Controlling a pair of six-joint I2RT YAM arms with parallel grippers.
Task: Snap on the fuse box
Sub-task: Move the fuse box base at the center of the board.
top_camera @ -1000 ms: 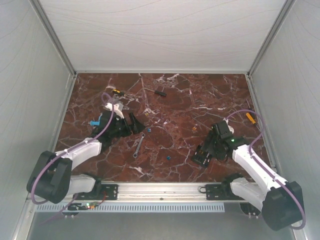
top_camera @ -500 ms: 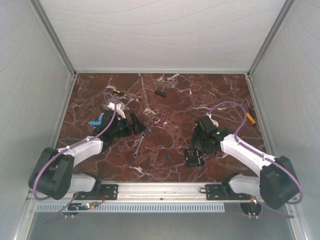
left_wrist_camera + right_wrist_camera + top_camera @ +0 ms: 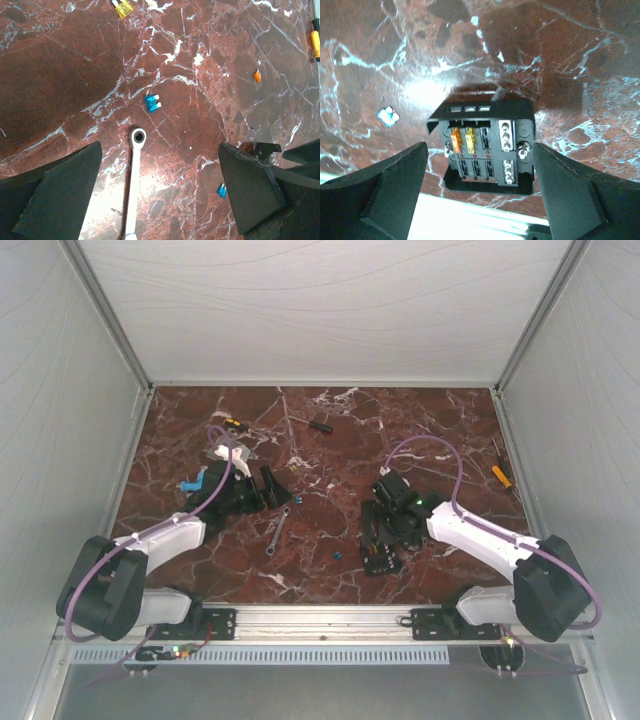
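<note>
While the left gripper gapes above a wrench, the right gripper stands spread, flanking the fuse box

Small, black, squarish fuse box. Lies open face up on the red marble tabletop, right of centre and towards the near edge. Holds one orange fuse and one yellow fuse side by side in the upper left slots, the remaining slots dark. Carries silvery screw terminals in a column down the right side. Shows three small pale openings along the far rim.
</note>
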